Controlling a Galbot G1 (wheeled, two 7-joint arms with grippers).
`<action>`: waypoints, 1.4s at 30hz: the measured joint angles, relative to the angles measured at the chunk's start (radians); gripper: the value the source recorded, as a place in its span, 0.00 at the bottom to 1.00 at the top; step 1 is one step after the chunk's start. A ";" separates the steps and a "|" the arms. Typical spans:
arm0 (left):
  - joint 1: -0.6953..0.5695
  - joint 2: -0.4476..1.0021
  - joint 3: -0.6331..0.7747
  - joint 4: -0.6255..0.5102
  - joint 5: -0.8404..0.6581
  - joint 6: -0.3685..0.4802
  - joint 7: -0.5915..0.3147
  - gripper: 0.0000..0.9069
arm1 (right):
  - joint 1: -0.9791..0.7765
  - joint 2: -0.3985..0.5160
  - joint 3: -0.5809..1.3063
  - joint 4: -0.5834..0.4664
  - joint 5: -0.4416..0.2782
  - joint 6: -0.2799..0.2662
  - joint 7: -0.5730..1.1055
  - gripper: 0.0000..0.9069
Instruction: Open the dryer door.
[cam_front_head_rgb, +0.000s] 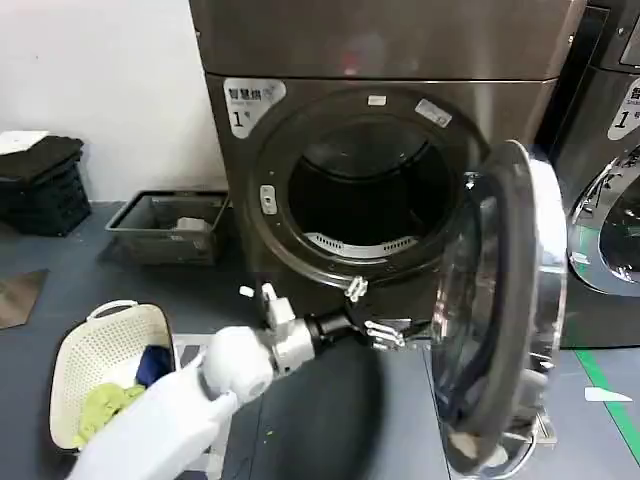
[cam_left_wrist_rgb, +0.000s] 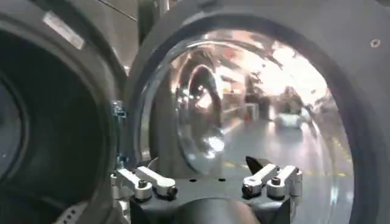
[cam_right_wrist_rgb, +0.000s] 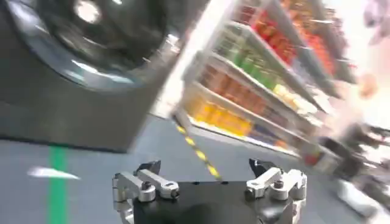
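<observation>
Just beyond the released left tool (cam_front_head_rgb: 385, 333), the dryer door (cam_front_head_rgb: 505, 310) is swung wide open, so little is judged left.

The dryer door (cam_front_head_rgb: 505, 310), chrome-rimmed with dark tinted glass, is swung wide open on its right-side hinge, edge-on, just beyond the left pincer (cam_front_head_rgb: 395, 333), whose open fingers are pointed at its inner face.

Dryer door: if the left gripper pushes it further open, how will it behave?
The dryer door is likely rigid and heavyish: thick chrome rim, glass bowl. It should swing on its hinge rather than flex. The glossy inner glass may let the left gripper slide, its jaws open close in front of it.
</observation>
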 joint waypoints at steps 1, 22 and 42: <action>-0.010 -0.009 0.014 0.010 0.008 -0.005 -0.002 1.00 | 0.000 0.005 0.005 -0.016 -0.007 -0.001 0.012 1.00; -0.177 -0.248 0.224 0.219 0.150 -0.073 -0.039 1.00 | 0.000 0.039 0.123 -0.269 -0.139 -0.283 0.349 1.00; -0.221 -0.453 0.282 0.411 0.251 -0.198 -0.064 1.00 | -0.009 0.097 0.180 -0.259 -0.161 -0.308 0.413 1.00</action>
